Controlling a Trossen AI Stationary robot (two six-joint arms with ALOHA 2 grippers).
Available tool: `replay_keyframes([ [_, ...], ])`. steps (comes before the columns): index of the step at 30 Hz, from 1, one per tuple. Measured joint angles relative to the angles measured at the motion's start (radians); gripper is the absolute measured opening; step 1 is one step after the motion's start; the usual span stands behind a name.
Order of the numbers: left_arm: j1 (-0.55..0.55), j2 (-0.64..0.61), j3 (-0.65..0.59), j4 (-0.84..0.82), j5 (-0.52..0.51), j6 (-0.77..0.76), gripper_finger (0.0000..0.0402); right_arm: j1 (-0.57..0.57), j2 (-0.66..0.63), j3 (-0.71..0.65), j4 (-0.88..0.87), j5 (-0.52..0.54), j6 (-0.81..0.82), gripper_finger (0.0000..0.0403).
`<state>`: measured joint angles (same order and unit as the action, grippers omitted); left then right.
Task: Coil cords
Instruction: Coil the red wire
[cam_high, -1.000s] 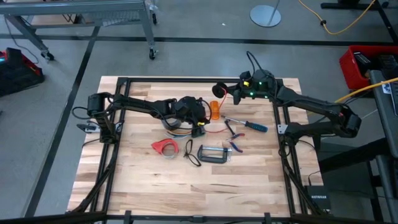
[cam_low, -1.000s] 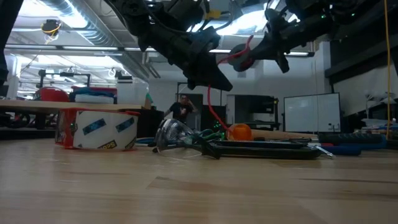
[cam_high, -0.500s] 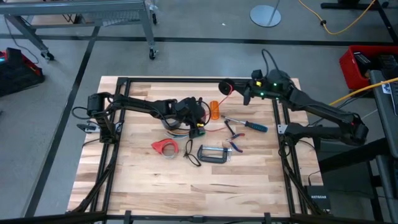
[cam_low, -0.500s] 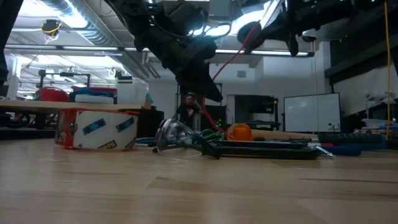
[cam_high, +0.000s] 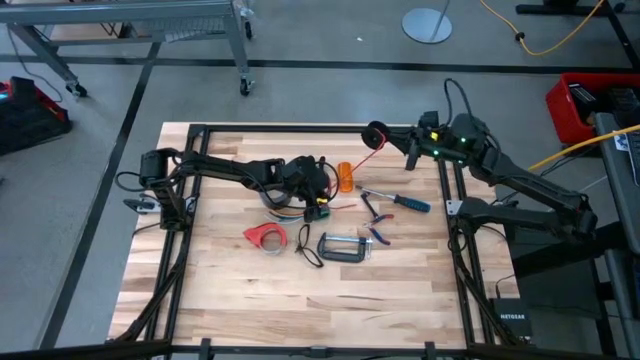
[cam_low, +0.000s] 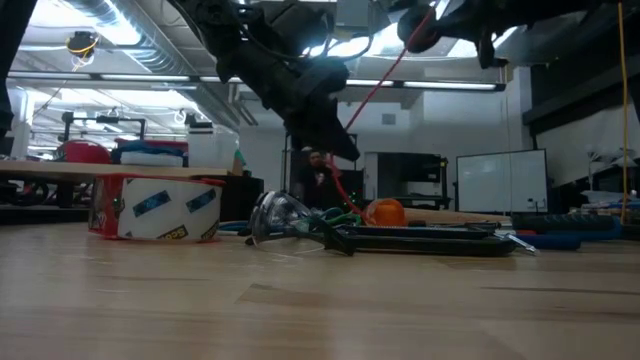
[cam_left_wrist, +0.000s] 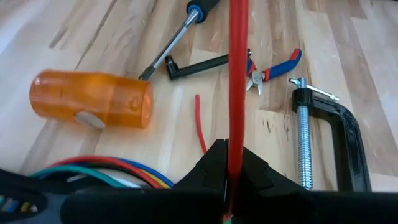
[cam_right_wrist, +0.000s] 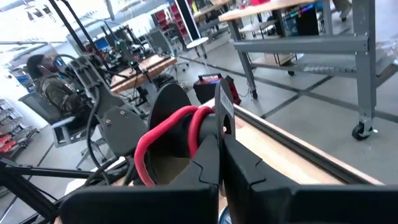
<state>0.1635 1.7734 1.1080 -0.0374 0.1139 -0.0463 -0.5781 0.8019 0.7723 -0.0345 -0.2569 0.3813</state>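
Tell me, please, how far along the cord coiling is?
Done: a couple of red loops sit around the black spool in the right gripper.
In hand: the left gripper pinches the taut red cord.
Left: the other cords lie loose on the table.

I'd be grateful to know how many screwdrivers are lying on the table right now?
1. The blue-handled screwdriver lies on the wooden table, between the orange plastic bottle and the table's right edge. More could be hidden under the left arm.

cords (cam_high: 300, 208) mostly hidden under left arm
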Motion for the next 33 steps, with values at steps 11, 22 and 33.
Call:
replay_keyframes([
  [11,-0.001,0.001,-0.002,0.191,0.007,0.024,0.0094,0.001,-0.065,0.002,-0.131,0.043,-0.047,0.0005],
  [22,-0.042,0.001,-0.002,0.336,0.014,0.021,0.0139,0.002,-0.046,0.002,-0.175,0.066,-0.073,0.0005],
  [33,-0.085,0.001,-0.002,0.171,0.004,0.080,0.0148,0.002,-0.046,0.002,-0.152,0.062,-0.095,0.0005],
])
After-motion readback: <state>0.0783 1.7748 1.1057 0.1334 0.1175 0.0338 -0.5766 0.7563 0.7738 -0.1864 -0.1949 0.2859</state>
